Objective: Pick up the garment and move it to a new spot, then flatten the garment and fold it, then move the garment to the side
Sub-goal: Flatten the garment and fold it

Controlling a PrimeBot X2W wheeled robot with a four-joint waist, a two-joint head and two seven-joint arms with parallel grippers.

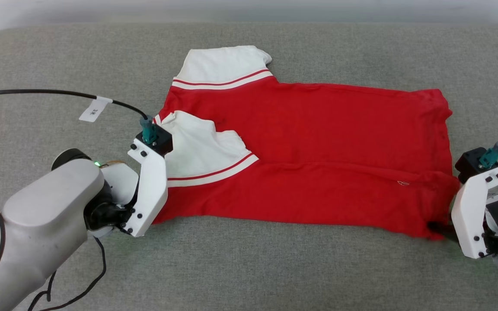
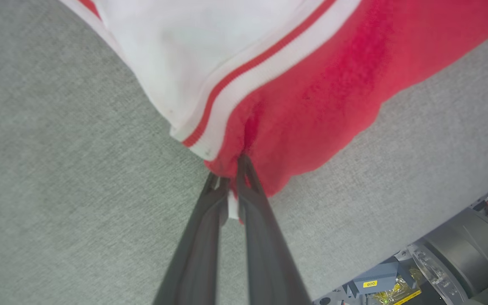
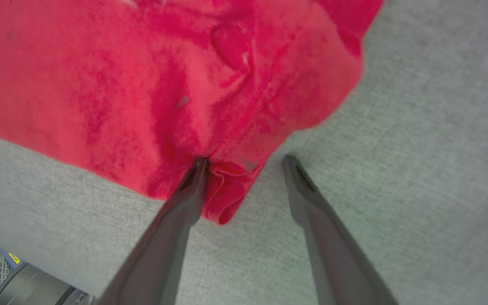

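The red garment (image 1: 309, 142) lies folded lengthwise on the grey cloth surface (image 1: 249, 268), white sleeves at the left end, one sleeve (image 1: 201, 147) laid over the red body. In the left wrist view my left gripper (image 2: 232, 169) is shut on the garment (image 2: 311, 84) at its near edge, just below the striped sleeve trim (image 2: 244, 72). At the garment's near right corner my right gripper (image 3: 244, 163) stands open. A bunched fold of red hem (image 3: 223, 195) rests against one of its fingers (image 3: 189, 186); the other finger sits on bare surface. The chest lettering is hidden.
A black cable with a white tag (image 1: 95, 109) arcs over the surface to my left wrist. The surface's near edge and the robot's grey base (image 2: 460, 254) show below it. Bare grey surface lies in front of and behind the garment.
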